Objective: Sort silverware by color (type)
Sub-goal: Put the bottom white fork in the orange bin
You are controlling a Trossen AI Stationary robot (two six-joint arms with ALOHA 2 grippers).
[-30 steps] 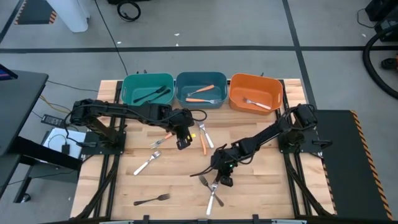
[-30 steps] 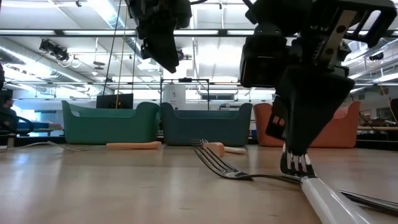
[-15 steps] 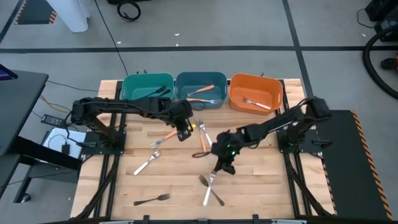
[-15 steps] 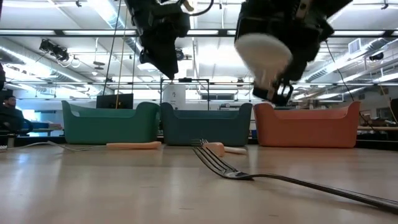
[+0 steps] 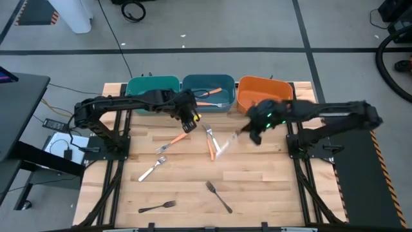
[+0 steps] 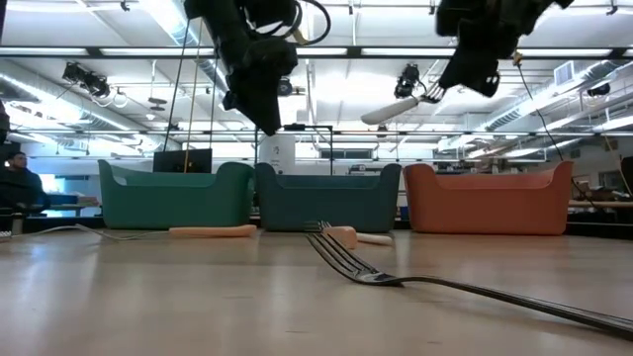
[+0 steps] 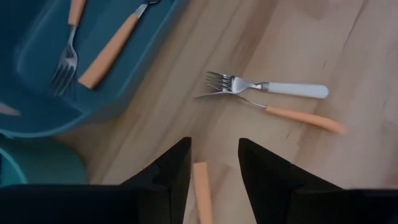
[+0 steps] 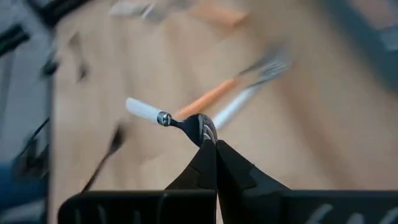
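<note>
The white-handled fork (image 5: 223, 145) hangs in the air, pinched by its tines in the right gripper (image 5: 252, 133), whose fingers are closed tight on it. Its long handle sticks out from the claw, away from the orange bin (image 5: 262, 96). That bin lies close behind the right gripper, so the fork likely goes there. It already holds one pale fork (image 5: 265, 107).

The middle blue bin (image 5: 207, 92) holds orange-handled forks. The teal bin (image 5: 152, 92) holds black ones.

The left gripper (image 5: 187, 120) hangs near the blue bin with its fingers open over an orange handle (image 7: 201, 200).
</note>
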